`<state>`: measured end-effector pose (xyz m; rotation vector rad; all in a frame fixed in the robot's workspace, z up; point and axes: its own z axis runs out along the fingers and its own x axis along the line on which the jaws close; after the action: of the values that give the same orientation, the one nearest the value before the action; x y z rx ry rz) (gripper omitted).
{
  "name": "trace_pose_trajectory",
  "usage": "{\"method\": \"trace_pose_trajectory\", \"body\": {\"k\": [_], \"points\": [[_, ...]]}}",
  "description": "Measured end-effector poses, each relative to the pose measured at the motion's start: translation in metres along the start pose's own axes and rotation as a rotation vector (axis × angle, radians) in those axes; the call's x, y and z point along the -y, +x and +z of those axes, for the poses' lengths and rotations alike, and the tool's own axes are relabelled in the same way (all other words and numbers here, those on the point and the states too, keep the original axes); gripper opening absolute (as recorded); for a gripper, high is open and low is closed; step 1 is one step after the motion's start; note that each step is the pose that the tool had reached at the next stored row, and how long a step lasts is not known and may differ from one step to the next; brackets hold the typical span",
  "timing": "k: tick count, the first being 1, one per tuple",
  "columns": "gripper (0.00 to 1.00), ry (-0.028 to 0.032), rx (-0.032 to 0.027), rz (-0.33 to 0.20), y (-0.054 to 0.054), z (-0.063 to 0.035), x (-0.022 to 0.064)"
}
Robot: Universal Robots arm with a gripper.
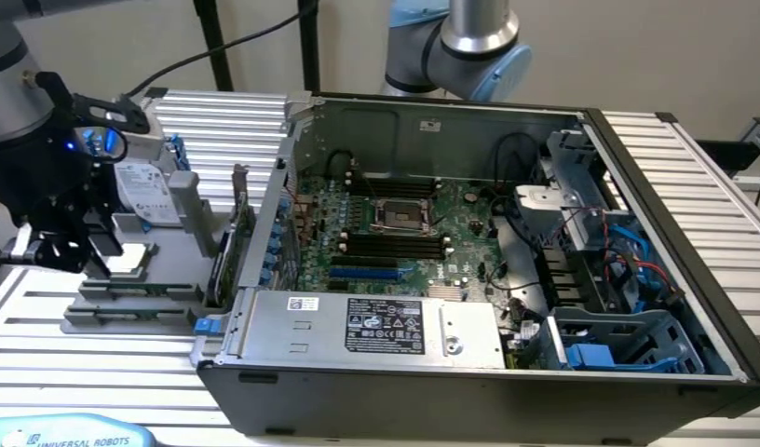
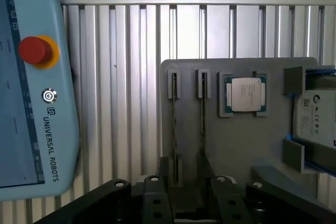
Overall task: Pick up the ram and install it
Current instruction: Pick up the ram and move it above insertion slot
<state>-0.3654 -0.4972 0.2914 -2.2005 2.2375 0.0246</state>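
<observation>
Two thin green boards stand on edge in the slots of a gray holder tray (image 2: 189,72) on the ribbed table: the first ram stick (image 2: 174,124) and, just beside it, the second ram stick (image 2: 202,124). I think they are kept upright so that fingers can close on both flat sides. The gripper (image 2: 189,203) hangs over the near end of the tray, approx. in line w/ the sticks. Its jaws are spread, w/ nothing between them. Next in the tray a CPU (image 2: 245,94) lies flat in its own pocket, then an HDD (image 2: 315,114) in a blue frame. The PC case (image 1: 480,372) lies open on its side, probably so the motherboard (image 1: 393,233) faces up for the install, which is not yet done. The teach pendant (image 2: 31,103) reads "UNIVERSAL ROBOTS" under a red stop button (image 2: 35,51). The PSU sticker (image 1: 384,326) I cannot read.
</observation>
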Motion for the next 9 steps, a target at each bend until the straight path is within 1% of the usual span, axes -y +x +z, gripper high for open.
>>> {"method": "trace_pose_trajectory", "body": {"k": [9], "points": [[0.36,-0.0003,-0.0002,0.000,0.001,0.0163,0.0001]]}}
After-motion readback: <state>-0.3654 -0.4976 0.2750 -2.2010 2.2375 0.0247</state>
